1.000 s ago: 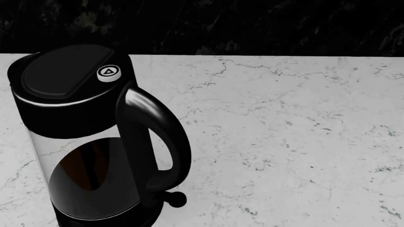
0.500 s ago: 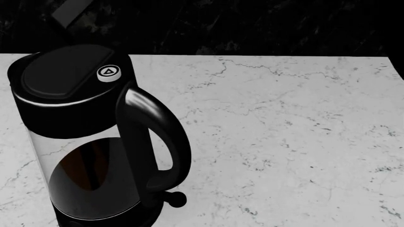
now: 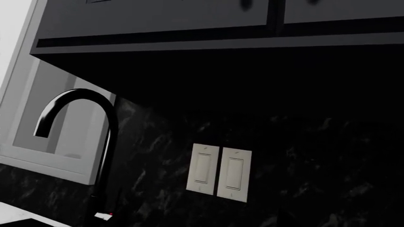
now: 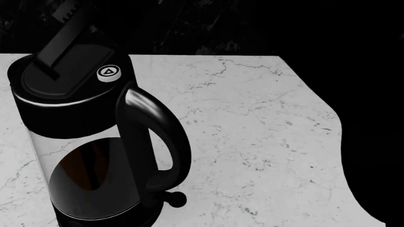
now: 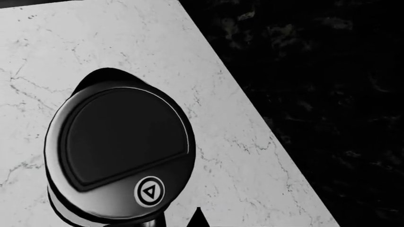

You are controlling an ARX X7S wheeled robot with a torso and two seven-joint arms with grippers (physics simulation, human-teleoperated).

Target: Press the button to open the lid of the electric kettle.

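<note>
Head view: the electric kettle (image 4: 88, 137) stands upright at the left of a white marble counter (image 4: 265, 132), w/ clear glass body, black top band, round black base and big looped handle (image 4: 158, 142) facing right. The lid (image 4: 63, 75) sits flat and closed on top. The button (image 4: 109, 72), small, round, silver-white ring w/ a triangle mark, is on the top band just beside the lid, above where the handle joins. A small ball-tipped lever (image 4: 175, 198) sticks out near the base under the handle. A dark flat bar, prob. part of a robot gripper (image 4: 66, 38), slants down from the top edge over the lid's far side; can't tell which arm it belongs to, whether it touches the lid, or how far its jaws are apart. A large dark shape (image 4: 372, 132), too dark to identify, covers the right side of the view. Right wrist view looks straight down on the kettle (image 5: 120, 151): lid (image 5: 123, 135) closed, button (image 5: 149, 191) clear of any contact; gripper fingers barely visible, state can't be told. Left wrist view shows only a black curved faucet (image 3: 82, 142), two wall switches (image 3: 219, 172) on a dark backsplash and cabinets (image 3: 189, 23) above; left gripper out of sight there.
</note>
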